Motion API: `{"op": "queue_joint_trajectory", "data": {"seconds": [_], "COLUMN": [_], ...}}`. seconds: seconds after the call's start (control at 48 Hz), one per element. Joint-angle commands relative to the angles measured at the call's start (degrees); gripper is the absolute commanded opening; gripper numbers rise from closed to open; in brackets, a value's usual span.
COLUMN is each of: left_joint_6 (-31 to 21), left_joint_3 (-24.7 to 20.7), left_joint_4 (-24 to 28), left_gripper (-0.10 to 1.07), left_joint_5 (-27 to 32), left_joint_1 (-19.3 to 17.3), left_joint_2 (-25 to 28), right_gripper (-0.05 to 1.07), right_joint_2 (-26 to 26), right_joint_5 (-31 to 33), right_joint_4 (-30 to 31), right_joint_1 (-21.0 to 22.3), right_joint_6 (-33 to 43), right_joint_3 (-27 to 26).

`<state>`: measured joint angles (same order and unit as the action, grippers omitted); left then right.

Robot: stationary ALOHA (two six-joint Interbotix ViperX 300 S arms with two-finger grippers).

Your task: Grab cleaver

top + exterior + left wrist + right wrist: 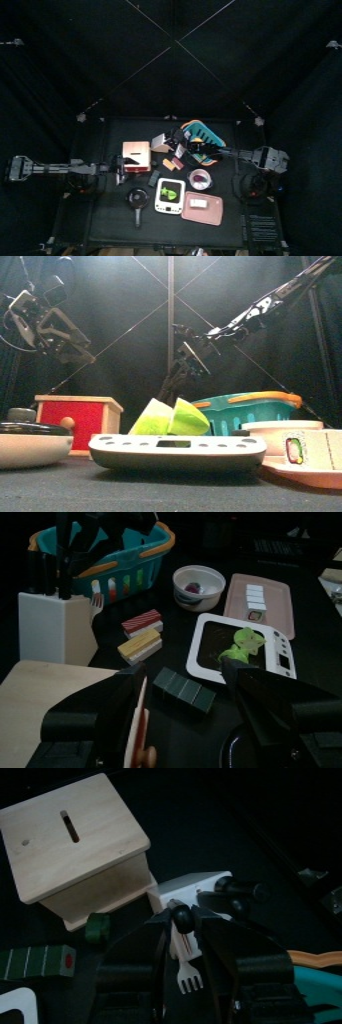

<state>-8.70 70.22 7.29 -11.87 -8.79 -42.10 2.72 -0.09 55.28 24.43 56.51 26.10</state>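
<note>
My right hand (182,953) hangs directly over the cleaver (181,918), whose handle stands upright in the knife block (201,886); whether it grips yet, I cannot tell. My left hand (174,702), open, is farther off.

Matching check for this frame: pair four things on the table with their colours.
Things:
1. basket
2. knife block
3. tray
4. item on scale

Colours:
A. pink
B. green
C. teal
D. white

Pairs: 1-C, 2-D, 3-A, 4-B
</note>
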Motion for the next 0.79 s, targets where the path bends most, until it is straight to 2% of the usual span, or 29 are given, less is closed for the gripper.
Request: {"op": "queue_joint_trajectory", "data": {"seconds": [0.0,0.146,0.5,0.771], "left_joint_6": [0.0,0.1,0.1,0.1], "left_joint_3": [-0.6,-0.5,-0.5,-0.4], "left_joint_4": [-0.1,-0.1,-0.1,-0.1], "left_gripper": [0.95,0.95,0.95,0.95], "left_joint_5": [-0.5,-0.5,-0.4,-0.5], "left_joint_1": [-0.3,-0.3,-0.2,-0.3], "left_joint_2": [0.2,0.2,0.1,0.1], "right_gripper": [0.65,0.62,0.42,0.41], "right_joint_2": [-1.1,-1.1,-0.4,-0.3], "right_joint_5": [-0.4,-0.4,-0.4,-0.4], "right_joint_4": [0.0,0.0,-0.5,-0.4], "right_joint_1": [0.2,0.1,-0.2,-0.3], "right_joint_6": [0.0,0.0,0.0,0.0], "right_joint_3": [-1.8,-2.1,-2.1,-2.1]}}
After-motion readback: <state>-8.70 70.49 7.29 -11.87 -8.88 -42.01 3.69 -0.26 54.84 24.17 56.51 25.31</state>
